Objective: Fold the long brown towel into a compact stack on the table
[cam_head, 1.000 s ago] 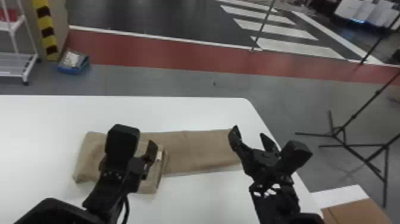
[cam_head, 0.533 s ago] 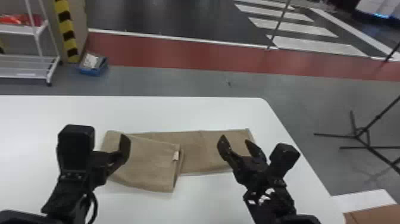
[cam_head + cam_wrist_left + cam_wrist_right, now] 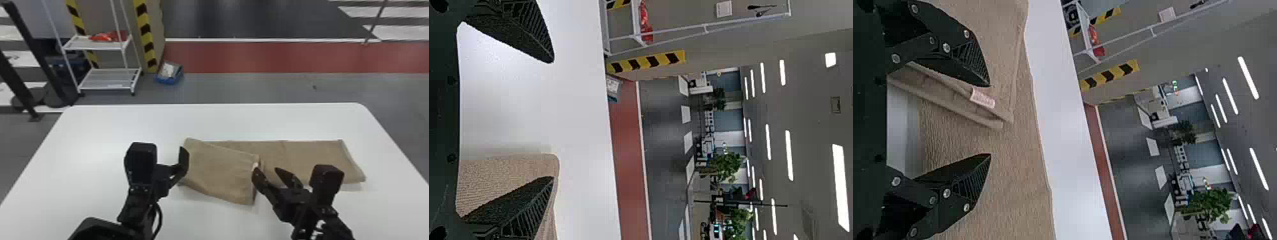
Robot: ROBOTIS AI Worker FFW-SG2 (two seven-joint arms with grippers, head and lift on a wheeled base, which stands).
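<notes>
1. The brown towel (image 3: pixel 306 156) lies on the white table (image 3: pixel 105 140), running sideways; its left part is folded over as a slanting flap (image 3: pixel 220 172), with a pale label (image 3: pixel 983 98) at the flap's right edge.
2. The left gripper (image 3: pixel 172 172) is at the towel's left end, its fingers spread wide, with nothing between them.
3. The right gripper (image 3: pixel 266 170) is over the towel at the label edge, fingers apart; it blocks part of the lower towel edge from the head view.
4. Beyond the table's far edge, on the floor, stand a white two-shelf rack (image 3: pixel 105 78) with red items (image 3: pixel 108 36) on its upper shelf, a blue bin (image 3: pixel 169 76), and a yellow-and-black striped post (image 3: pixel 146 38) between them.
</notes>
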